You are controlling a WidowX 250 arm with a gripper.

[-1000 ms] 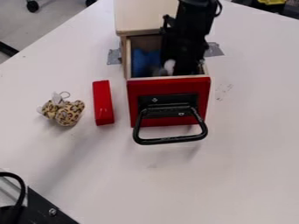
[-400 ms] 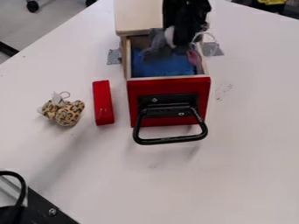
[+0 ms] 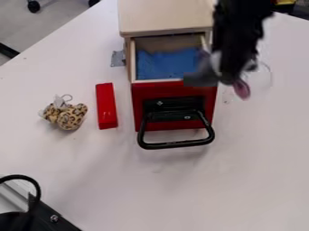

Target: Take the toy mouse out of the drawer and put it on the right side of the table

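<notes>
The black gripper (image 3: 229, 76) hangs over the front right corner of the drawer, shut on the grey toy mouse (image 3: 202, 76). Part of the mouse lies across the top of the red drawer front, in the camera's line of sight, and its pink ear (image 3: 242, 89) dangles to the right, beyond the drawer's side. The drawer (image 3: 175, 92) stands pulled out from its wooden cabinet, with blue material on its bottom. White tabletop (image 3: 265, 149) stretches along the drawer's right side.
Left of the drawer lie a red block (image 3: 106, 106) and a leopard-patterned toy (image 3: 67, 115). The black drawer handle (image 3: 175, 144) juts forward. Black equipment (image 3: 45, 216) occupies the lower left corner, and grey tape (image 3: 118, 58) is beside the cabinet.
The gripper has come up out of the drawer and moved right and toward the camera, carrying the grey mouse. The blue drawer bottom is more exposed; a cable at lower left has shifted slightly right.
</notes>
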